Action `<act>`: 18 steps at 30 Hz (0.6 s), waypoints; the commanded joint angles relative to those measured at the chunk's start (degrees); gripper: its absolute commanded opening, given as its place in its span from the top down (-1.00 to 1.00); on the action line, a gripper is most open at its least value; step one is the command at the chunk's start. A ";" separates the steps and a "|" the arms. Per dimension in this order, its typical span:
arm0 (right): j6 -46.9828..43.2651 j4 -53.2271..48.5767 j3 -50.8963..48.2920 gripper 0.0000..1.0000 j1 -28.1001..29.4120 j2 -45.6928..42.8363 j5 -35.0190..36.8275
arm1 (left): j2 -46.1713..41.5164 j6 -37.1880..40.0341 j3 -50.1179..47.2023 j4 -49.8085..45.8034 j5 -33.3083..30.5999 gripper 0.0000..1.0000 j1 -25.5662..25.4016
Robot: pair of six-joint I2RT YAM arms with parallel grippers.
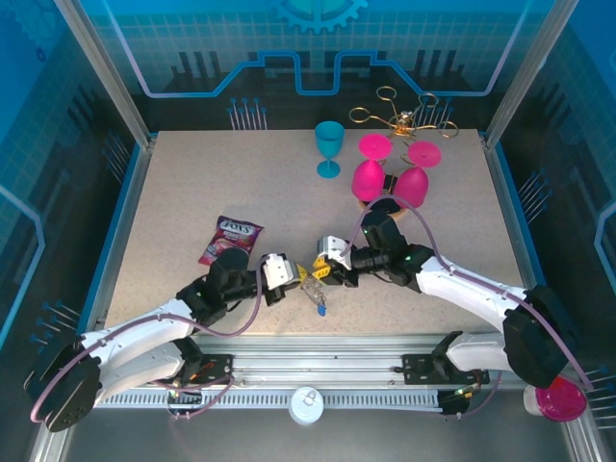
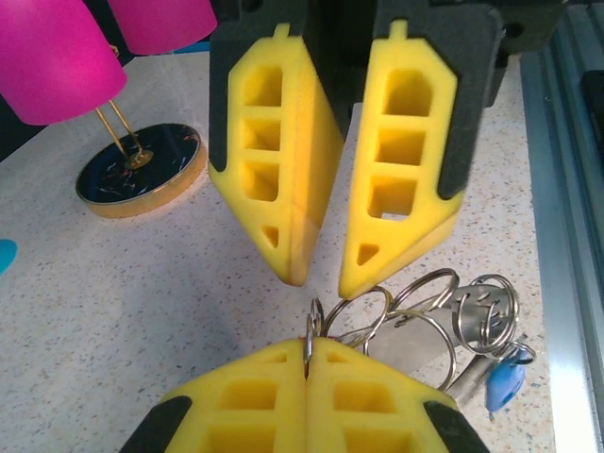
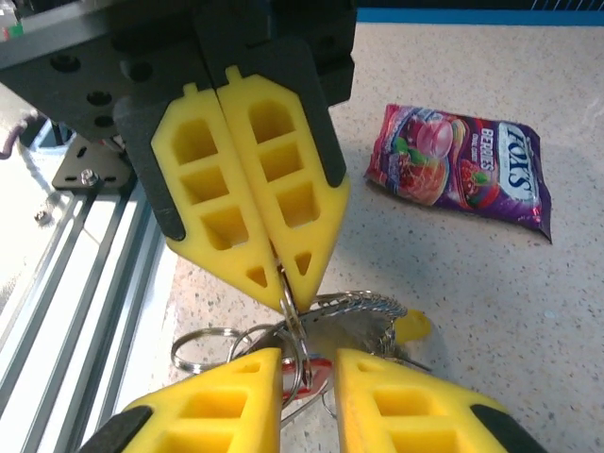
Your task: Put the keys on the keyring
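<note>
Speckled table (image 1: 192, 183), blue walls (image 1: 58, 144) around. Left gripper (image 2: 309, 347) clamps what seems the keyring (image 2: 310, 326); right gripper (image 3: 310, 363) stands close by.

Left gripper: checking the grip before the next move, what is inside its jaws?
The left gripper is shut on the edge of a thin silver ring. The pads cover how much of the ring sits between them.

The speckled beige table (image 1: 192, 183) carries a candy bag (image 1: 231, 240), teal goblet (image 1: 329, 147), pink goblets (image 1: 369, 180) and gold rack (image 1: 404, 118); the keys (image 1: 320, 307) hang from the left gripper.
</note>
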 commanded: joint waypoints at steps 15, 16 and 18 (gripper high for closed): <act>2.29 8.56 -0.76 1.00 -0.75 2.46 -4.79 | 1.27 -5.11 -1.28 13.26 4.44 1.00 1.15; 1.53 6.52 0.11 1.00 -0.76 2.15 -4.50 | 1.19 -5.13 -0.90 11.83 3.62 1.00 1.24; -0.88 0.69 2.39 1.00 -0.52 1.70 -3.20 | 1.10 -3.78 0.75 6.94 2.76 0.89 1.36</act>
